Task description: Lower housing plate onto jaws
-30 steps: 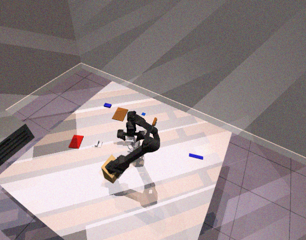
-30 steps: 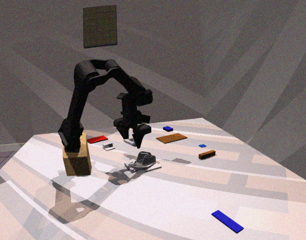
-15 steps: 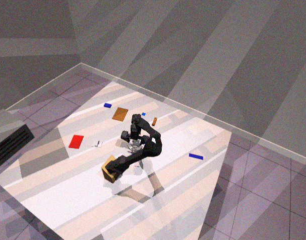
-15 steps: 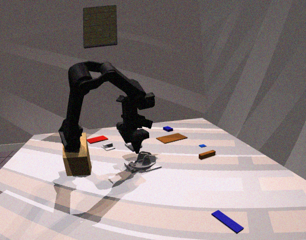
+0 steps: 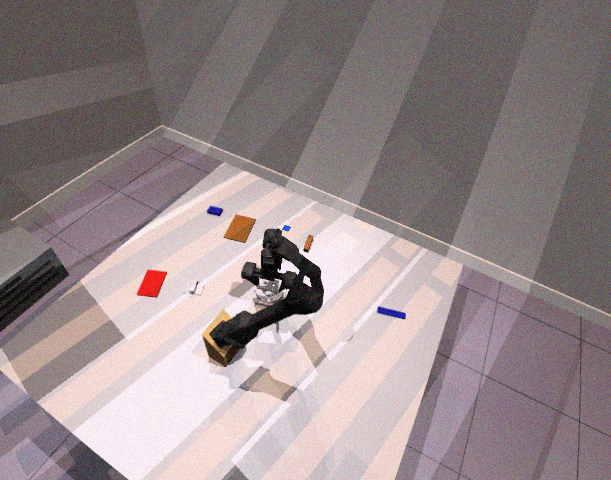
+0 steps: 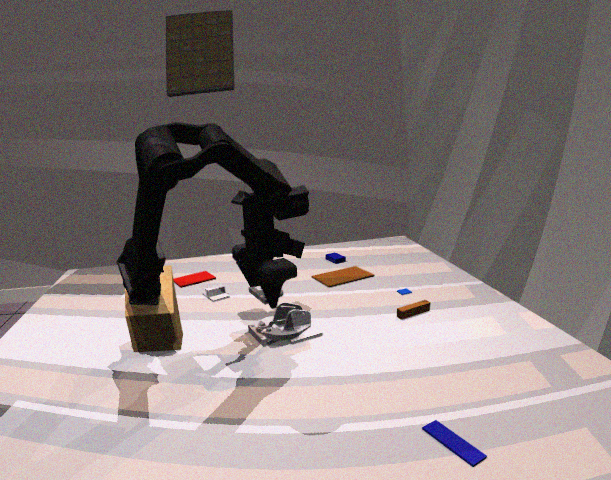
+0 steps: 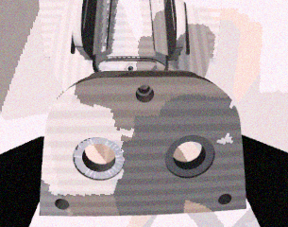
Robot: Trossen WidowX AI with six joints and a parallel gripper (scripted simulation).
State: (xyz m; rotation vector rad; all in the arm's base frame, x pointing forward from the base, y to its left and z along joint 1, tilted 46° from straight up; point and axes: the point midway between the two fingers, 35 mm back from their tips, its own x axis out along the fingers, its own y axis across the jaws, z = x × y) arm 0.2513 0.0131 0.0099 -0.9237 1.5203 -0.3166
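My gripper (image 5: 270, 283) (image 6: 264, 296) is shut on the grey housing plate (image 7: 144, 111). The plate has two large round holes and several smaller ones. It spans between the dark fingers at both sides of the wrist view and looks roughly level. In the exterior view it hangs above and behind the grey jaw assembly (image 6: 295, 321), apart from it. The assembly stands on the table with its two upright jaws side by side. In the wrist view the left jaw (image 7: 90, 28) and right jaw (image 7: 171, 28) show beyond the plate's far edge. The jaw stubs and pins cannot be made out.
A small white bracket (image 5: 197, 288) (image 6: 216, 293) stands near a red plate (image 5: 151, 283) (image 6: 194, 279). A brown plate (image 5: 239, 228) (image 6: 342, 276), a brown block (image 5: 308, 243) (image 6: 413, 309) and a blue bar (image 5: 391, 312) (image 6: 453, 442) lie farther off. The arm stands on a wooden block (image 6: 155, 329).
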